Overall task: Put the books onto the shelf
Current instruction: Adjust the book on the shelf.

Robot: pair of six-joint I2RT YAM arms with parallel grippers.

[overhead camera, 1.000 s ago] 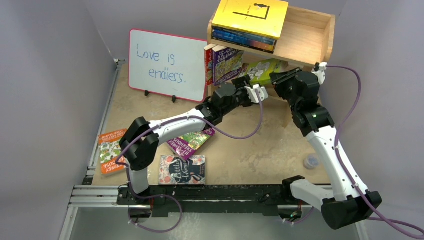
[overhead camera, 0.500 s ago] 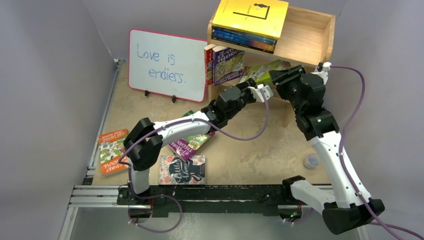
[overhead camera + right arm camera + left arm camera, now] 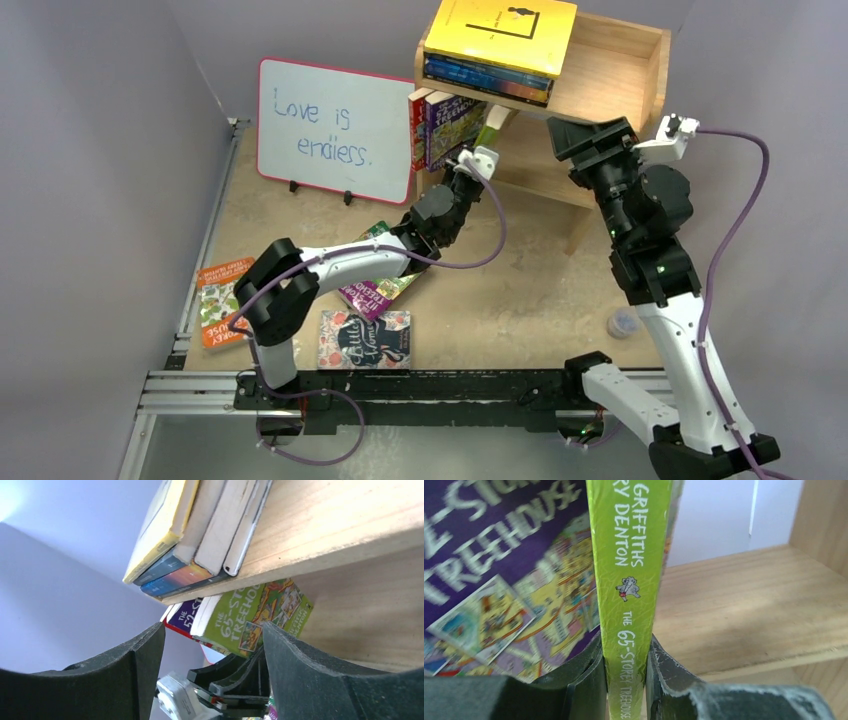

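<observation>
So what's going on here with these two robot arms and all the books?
They are shelving paperbacks. The left gripper is pinching the spine of a thin green paperback, standing it upright on the lower tier of the light wooden bookshelf, beside the purple paperback. The right gripper is open, holding nothing, near the shelf. A yellow book tops a flat stack on the upper tier. Four more books lie on the table.

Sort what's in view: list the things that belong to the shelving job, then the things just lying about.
Job: green book in left gripper; shelf; Little Women; orange book; purple and green books on the table.
Lying about: whiteboard; small round object.
</observation>
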